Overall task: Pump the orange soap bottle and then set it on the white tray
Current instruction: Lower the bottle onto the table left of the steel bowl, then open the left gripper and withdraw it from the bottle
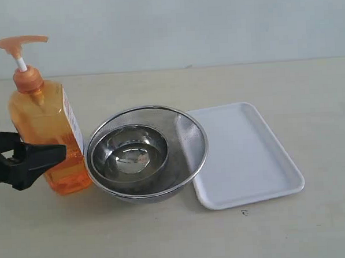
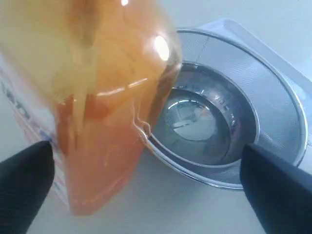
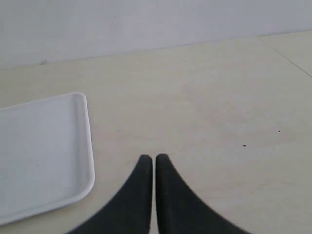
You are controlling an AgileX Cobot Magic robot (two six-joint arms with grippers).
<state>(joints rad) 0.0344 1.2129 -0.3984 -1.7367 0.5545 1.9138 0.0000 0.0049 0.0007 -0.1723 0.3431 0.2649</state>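
Note:
The orange soap bottle (image 1: 41, 113) stands upright at the left of the table, its pump head (image 1: 22, 41) raised on the white stem. My left gripper (image 1: 52, 152) is open at the bottle's lower half, with one black finger across its front. In the left wrist view the bottle (image 2: 97, 97) lies between the wide-spread fingers (image 2: 27, 175), close to one of them and apart from the other. The white tray (image 1: 249, 154) lies flat at the right. My right gripper (image 3: 153, 158) is shut on nothing, well above bare table beside the tray (image 3: 44, 146); it does not show in the exterior view.
A steel mesh strainer (image 1: 187, 140) with a smaller steel bowl (image 1: 130, 151) inside sits between bottle and tray, touching or nearly touching both. In the left wrist view the strainer's rim (image 2: 209, 178) runs close by the bottle's base. A pale wall backs the table.

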